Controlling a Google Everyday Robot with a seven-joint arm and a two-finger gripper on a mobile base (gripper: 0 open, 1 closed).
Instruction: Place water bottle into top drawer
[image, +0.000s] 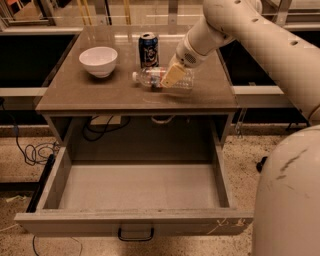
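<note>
The water bottle (149, 78) lies on its side on the tabletop, white cap pointing left, just in front of the dark blue can. My gripper (172, 75) reaches down from the upper right and sits at the bottle's middle, covering part of its body. The bottle rests on the table surface. The top drawer (140, 187) is pulled wide open below the tabletop; its grey interior holds nothing. Its scuffed front panel carries a small dark handle (136, 234).
A dark blue drink can (148, 50) stands just behind the bottle. A white bowl (99, 60) sits at the left of the brown tabletop (75, 95). Cables (30, 150) lie on the floor at left. My robot body (290, 200) fills the lower right.
</note>
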